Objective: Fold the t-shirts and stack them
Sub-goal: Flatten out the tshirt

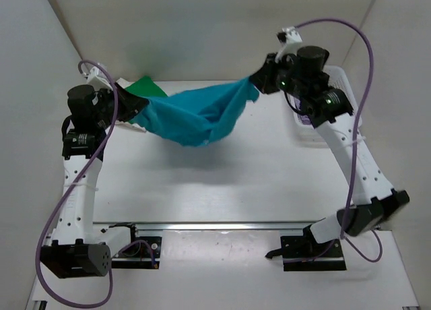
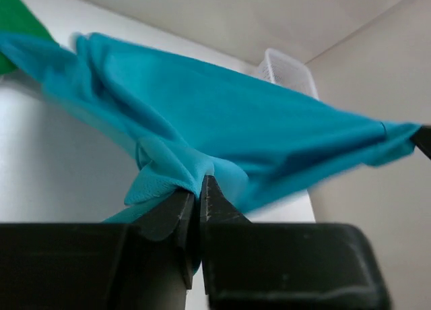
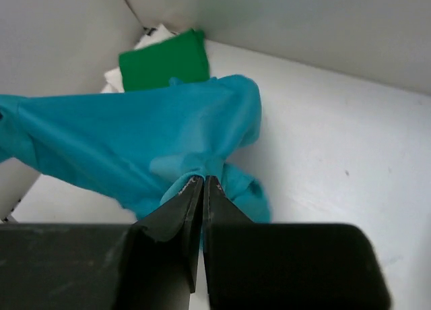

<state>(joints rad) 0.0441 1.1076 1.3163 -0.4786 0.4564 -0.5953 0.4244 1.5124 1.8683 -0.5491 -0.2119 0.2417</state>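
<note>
No lettering, number, brand or sign can be read in any view; none shows on the teal t-shirt; none on the table.

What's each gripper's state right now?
Left gripper: closed, holding one end of the teal shirt.
Right gripper: closed, holding the other end of the teal shirt.

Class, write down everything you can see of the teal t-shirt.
The teal t-shirt is soft, plain, wrinkled cloth, stretched like a hammock between the two arms. The left gripper is shut on one bunched edge, the right gripper on the opposite one. Its middle sags, seemingly clear of the white table. A folded green shirt lies behind its left end.
</note>
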